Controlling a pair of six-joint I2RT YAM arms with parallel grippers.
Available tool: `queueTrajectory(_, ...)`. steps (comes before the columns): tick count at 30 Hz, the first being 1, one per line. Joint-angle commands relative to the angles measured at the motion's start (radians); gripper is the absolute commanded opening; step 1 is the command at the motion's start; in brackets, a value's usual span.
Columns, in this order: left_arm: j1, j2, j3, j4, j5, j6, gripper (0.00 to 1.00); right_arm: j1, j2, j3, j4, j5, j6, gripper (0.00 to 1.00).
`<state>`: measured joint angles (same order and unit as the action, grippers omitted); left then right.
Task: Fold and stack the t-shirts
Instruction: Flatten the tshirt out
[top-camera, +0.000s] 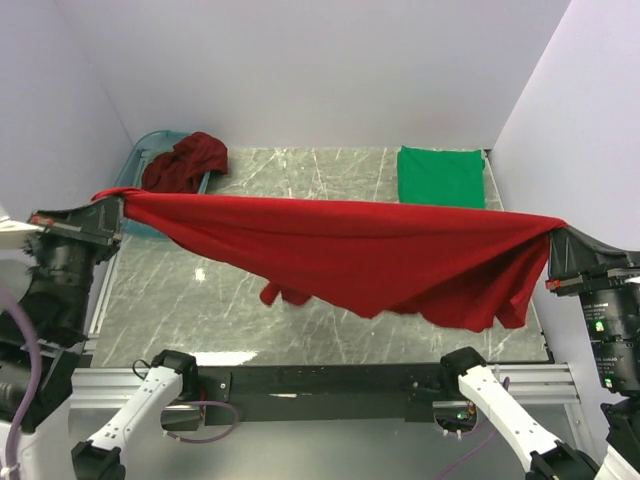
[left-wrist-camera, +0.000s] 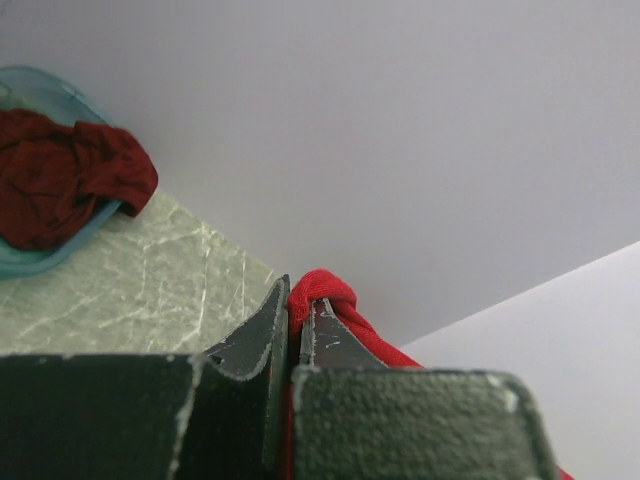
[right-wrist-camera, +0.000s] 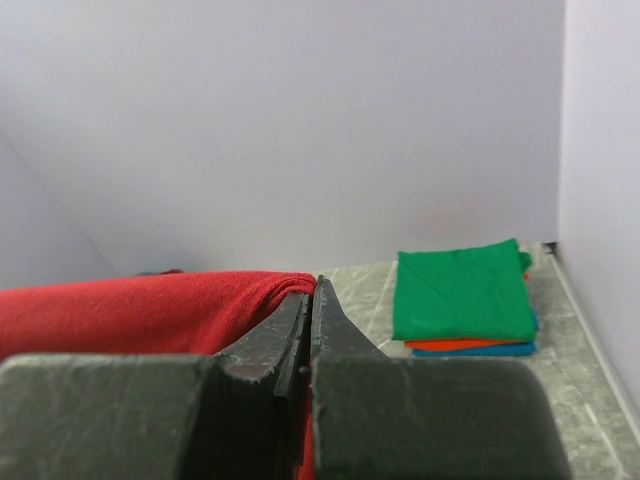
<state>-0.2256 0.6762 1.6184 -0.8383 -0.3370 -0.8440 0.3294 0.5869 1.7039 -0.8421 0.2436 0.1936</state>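
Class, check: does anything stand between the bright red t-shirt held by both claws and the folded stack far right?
Nothing visible does: only bare marble tabletop shows between the bright red cloth t-shirt and the green-topped folded stack of shirts.

T-shirts: five. One red shirt (top-camera: 350, 250) held up between both grippers, one maroon shirt (top-camera: 185, 165) inside the basket; green shirt (right-wrist-camera: 460, 295), orange shirt (right-wrist-camera: 465, 344) and blue shirt (right-wrist-camera: 475, 351) stacked well right of it. Baskets: one.
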Motion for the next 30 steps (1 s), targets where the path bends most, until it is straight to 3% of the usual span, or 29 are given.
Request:
queueTrajectory(1, 0.006, 0.087, -0.055, 0.030, -0.014, -0.029, 0.00, 0.003, 0.081, 0.013, 0.072, 0.121, -0.037, 0.00)
queueTrajectory(6, 0.009, 0.287, -0.233, 0.070, -0.059, -0.050, 0.00, -0.010, 0.342, -0.055, 0.162, 0.299, -0.080, 0.00)
queueTrajectory(9, 0.124, 0.477, -0.340, 0.157, 0.095, -0.043, 0.00, -0.165, 0.547, -0.076, 0.211, 0.076, -0.065, 0.00)
queueTrajectory(10, 0.144, 0.564, -0.368, 0.192, 0.145, -0.040, 0.04, -0.211, 0.606, -0.095, 0.234, -0.016, -0.043, 0.00)
queueTrajectory(11, 0.163, 0.607, -0.391, 0.232, 0.191, -0.033, 0.28, -0.234, 0.663, -0.096, 0.286, -0.100, -0.045, 0.00)
queueTrajectory(13, 0.195, 0.707, -0.416, 0.289, 0.269, -0.032, 0.53, -0.245, 0.842, -0.064, 0.331, -0.127, -0.081, 0.00)
queueTrajectory(14, 0.200, 0.732, -0.401, 0.291, 0.268, -0.030, 0.82, -0.244, 0.904, -0.031, 0.334, -0.150, -0.085, 0.01)
queueTrajectory(15, 0.203, 0.753, -0.390, 0.288, 0.259, -0.033, 0.95, -0.244, 1.024, 0.014, 0.318, -0.167, -0.083, 0.07)
queueTrajectory(16, 0.204, 0.770, -0.382, 0.288, 0.253, -0.026, 0.99, -0.242, 1.078, 0.105, 0.298, -0.185, -0.098, 0.14)
queueTrajectory(17, 0.203, 0.772, -0.373, 0.291, 0.253, -0.020, 0.99, -0.240, 1.125, 0.149, 0.255, -0.193, -0.098, 0.39)
queueTrajectory(20, 0.204, 0.741, -0.387, 0.311, 0.250, -0.007, 0.99, -0.216, 1.209, 0.215, 0.222, -0.192, -0.109, 0.77)
queueTrajectory(24, 0.201, 0.680, -0.431, 0.347, 0.299, 0.020, 0.99, -0.161, 1.122, 0.087, 0.281, -0.146, -0.100, 0.81)
queueTrajectory(30, 0.177, 0.695, -0.450, 0.453, 0.469, 0.085, 0.99, -0.034, 0.891, -0.254, 0.328, -0.109, 0.079, 0.82)
